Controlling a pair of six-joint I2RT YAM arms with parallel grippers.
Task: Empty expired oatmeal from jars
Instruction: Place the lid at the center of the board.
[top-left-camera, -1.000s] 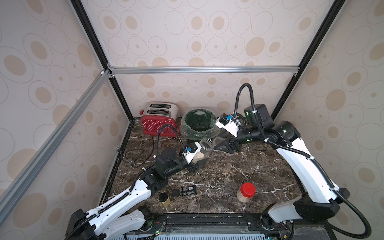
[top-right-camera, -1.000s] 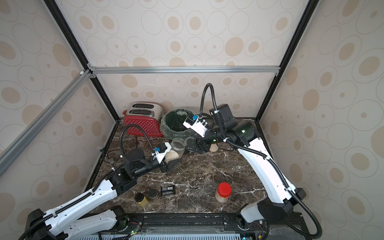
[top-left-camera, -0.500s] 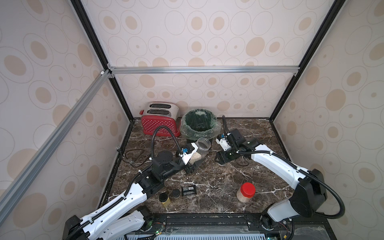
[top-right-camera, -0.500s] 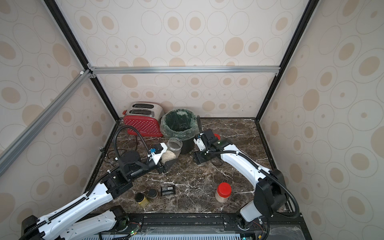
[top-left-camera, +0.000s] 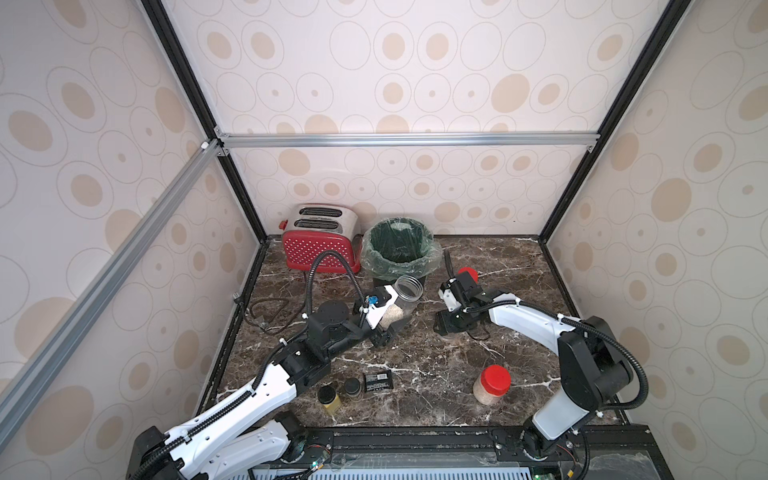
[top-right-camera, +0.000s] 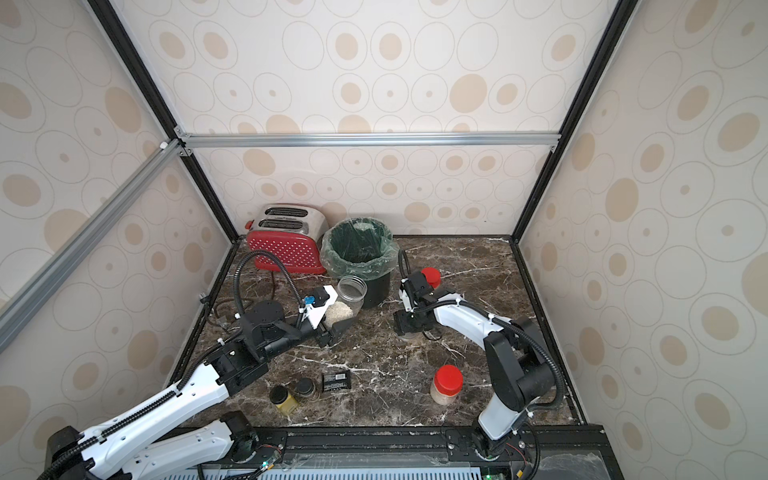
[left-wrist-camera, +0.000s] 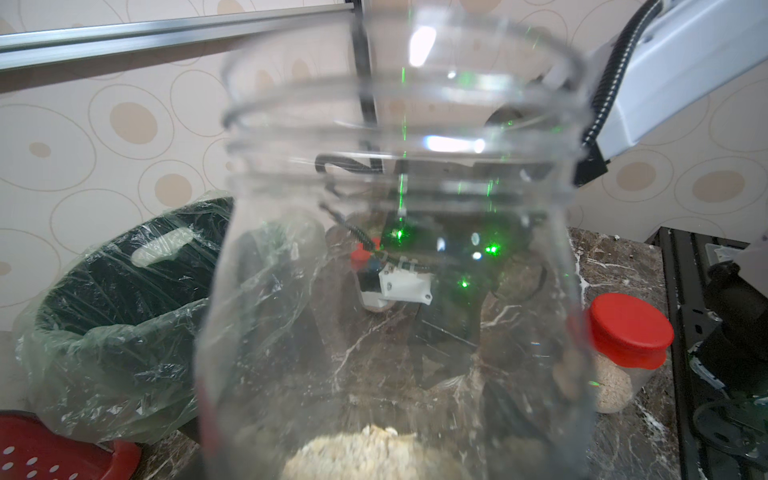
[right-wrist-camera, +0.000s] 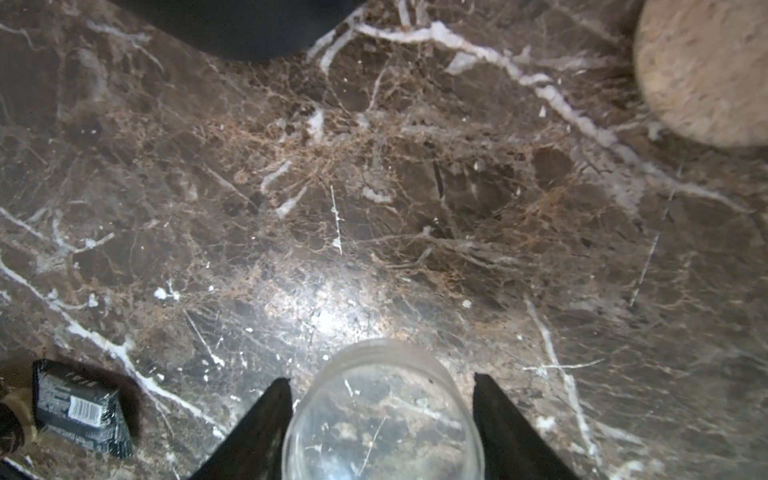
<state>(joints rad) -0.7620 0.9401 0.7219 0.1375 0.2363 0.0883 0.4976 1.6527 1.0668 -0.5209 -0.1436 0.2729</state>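
L gripper (top-left-camera: 390, 320) clamped on open jar (top-left-camera: 405, 295), tilted by bin (top-left-camera: 374, 257), oatmeal (left-wrist-camera: 365, 453) in btm | R gripper (right-wrist-camera: 380, 378) closed round empty jar (right-wrist-camera: 382, 424) on table (right-wrist-camera: 374, 208)

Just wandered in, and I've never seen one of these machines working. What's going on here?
Two robot arms are emptying food jars. The left gripper holds an open jar tilted toward the lined bin, with some oatmeal left in its bottom. The right gripper is down at the table, its fingers on either side of an empty lidless jar. A red-lidded jar stands near the front, oatmeal inside.
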